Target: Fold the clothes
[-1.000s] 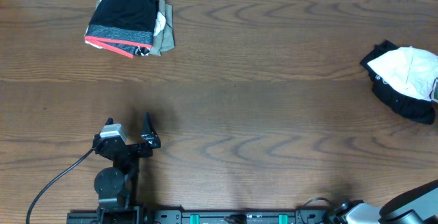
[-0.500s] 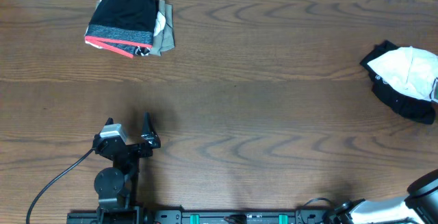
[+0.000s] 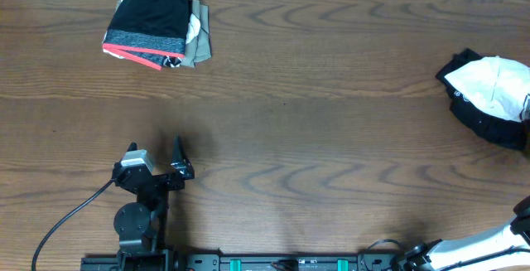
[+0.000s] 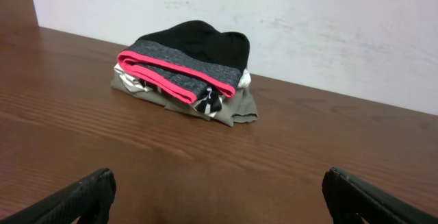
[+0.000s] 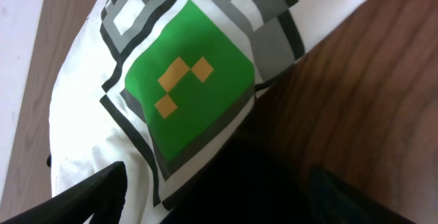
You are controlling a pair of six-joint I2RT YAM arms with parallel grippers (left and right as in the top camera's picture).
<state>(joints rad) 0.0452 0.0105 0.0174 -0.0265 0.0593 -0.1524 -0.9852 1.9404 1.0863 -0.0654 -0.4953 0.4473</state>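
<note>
White shirt [image 3: 495, 84] and black garment [image 3: 480, 123] sit heaped at the table [image 3: 331, 97] edge. Our right arm [image 3: 497, 244] has swung out over them. The right gripper [image 5: 226, 196] straddles the cloth with its fingers spread, and we cannot tell whether it grips. The left gripper [image 4: 219, 200] gapes empty. We judge pickup is starting.

wide bare table [image 3: 331, 130] between the folded stack [image 3: 157, 24], far left, and the clothes [image 3: 489, 97], right edge.

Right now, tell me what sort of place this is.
Probably a robot test bench: a wood-grain table by a plain white wall, the left arm fixed at its edge, a folded stack and a loose heap of clothes.
</note>
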